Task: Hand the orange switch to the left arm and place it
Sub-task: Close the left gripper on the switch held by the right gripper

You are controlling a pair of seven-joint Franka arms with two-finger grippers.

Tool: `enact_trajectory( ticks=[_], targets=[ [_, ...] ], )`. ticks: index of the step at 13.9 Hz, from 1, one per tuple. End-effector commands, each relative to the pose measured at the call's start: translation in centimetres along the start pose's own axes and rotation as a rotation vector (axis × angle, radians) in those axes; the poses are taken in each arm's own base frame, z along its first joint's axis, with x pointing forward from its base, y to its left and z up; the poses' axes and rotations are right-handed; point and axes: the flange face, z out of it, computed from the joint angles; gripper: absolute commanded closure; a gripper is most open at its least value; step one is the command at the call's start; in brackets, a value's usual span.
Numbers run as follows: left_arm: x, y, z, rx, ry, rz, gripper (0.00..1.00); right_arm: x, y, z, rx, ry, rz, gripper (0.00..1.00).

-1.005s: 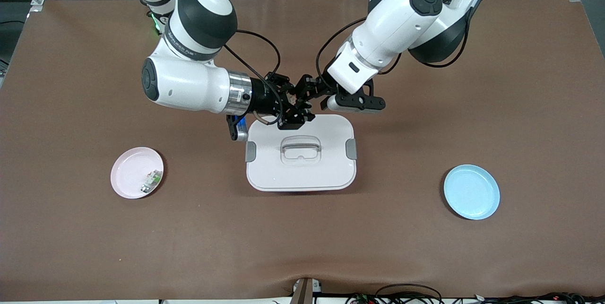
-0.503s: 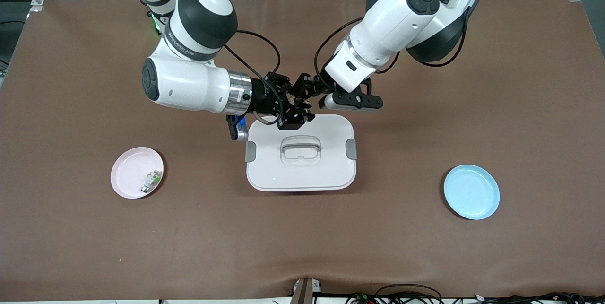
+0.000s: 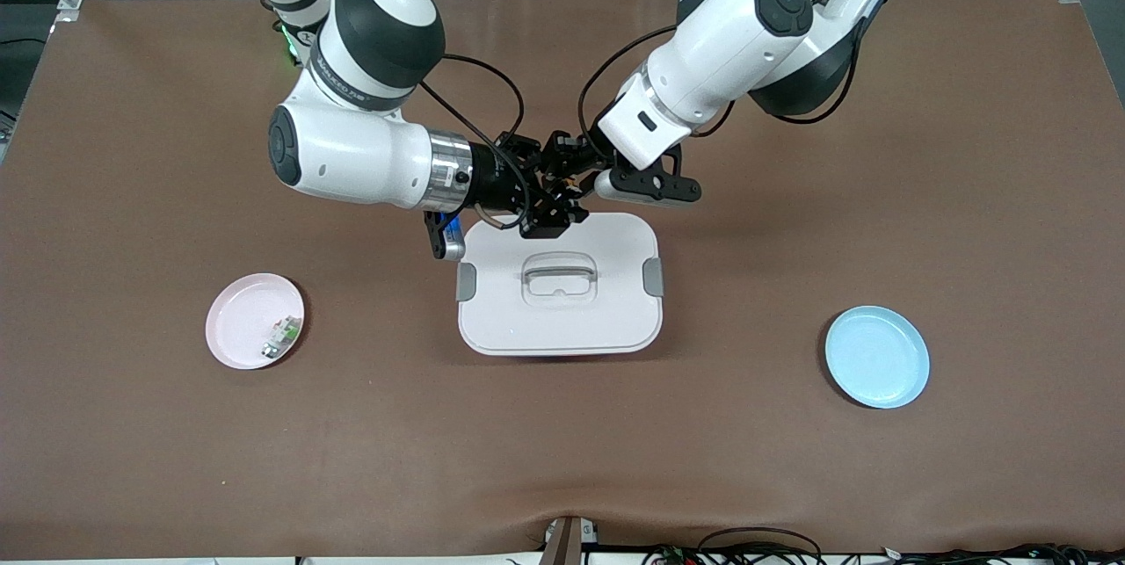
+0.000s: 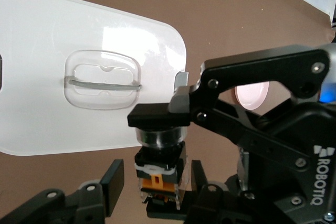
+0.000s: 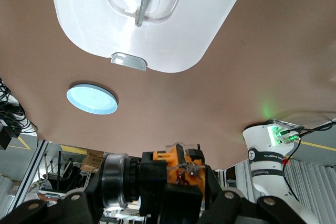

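The orange switch (image 3: 568, 184), a stubby orange and black cylinder, hangs in the air over the edge of the white box (image 3: 559, 323) that is farther from the front camera. My right gripper (image 3: 547, 200) is shut on it end to end, one finger (image 4: 157, 115) pressed on its round end. My left gripper (image 3: 562, 168) meets it there and is open. In the left wrist view the left gripper (image 4: 155, 182) straddles the switch (image 4: 159, 174), with a gap showing at each side. In the right wrist view the switch (image 5: 176, 165) sits in the right gripper (image 5: 168, 182).
The box's lid (image 4: 79, 30) has a grey handle (image 3: 559, 271) and grey side clasps. A pink plate (image 3: 237, 319) holding a small green-and-white part (image 3: 281, 336) lies toward the right arm's end. A blue plate (image 3: 876, 357) lies toward the left arm's end.
My left gripper has moved in onto the switch held by the right gripper, and its fingers have narrowed around it. The right gripper has barely shifted.
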Motion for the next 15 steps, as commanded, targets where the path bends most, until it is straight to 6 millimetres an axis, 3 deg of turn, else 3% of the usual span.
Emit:
enact_trajectory(
  ticks=[1, 3, 6, 8, 10, 12, 13, 15],
  targets=[
    [-0.21, 0.06, -0.1, -0.02, 0.004, 0.009, 0.54, -0.56, 0.23, -0.23, 0.005, 0.015, 0.005, 0.84],
    [-0.24, 0.09, -0.18, -0.02, 0.004, 0.013, 0.75, -0.56, 0.23, -0.23, 0.005, 0.015, 0.004, 0.84],
    [-0.17, 0.04, -0.22, -0.02, 0.005, 0.015, 0.97, -0.56, 0.24, -0.22, 0.004, 0.015, 0.003, 0.84],
    [-0.1, 0.07, -0.4, -0.022, 0.007, 0.015, 1.0, -0.47, 0.21, -0.29, 0.005, 0.018, 0.001, 0.84],
    [-0.03, 0.01, -0.44, -0.022, 0.008, 0.013, 1.0, -0.48, 0.23, -0.28, 0.003, 0.018, 0.001, 0.77],
    [0.08, -0.03, -0.64, -0.022, 0.01, 0.01, 1.0, -0.47, 0.23, -0.28, 0.003, 0.019, -0.003, 0.65],
    [0.23, -0.14, -0.9, -0.021, 0.012, 0.008, 1.0, -0.47, 0.25, -0.26, 0.001, 0.019, -0.003, 0.46],
    [0.25, -0.18, -1.0, -0.019, 0.012, 0.007, 1.0, -0.47, 0.25, -0.26, 0.001, 0.019, -0.001, 0.18]
  ],
)
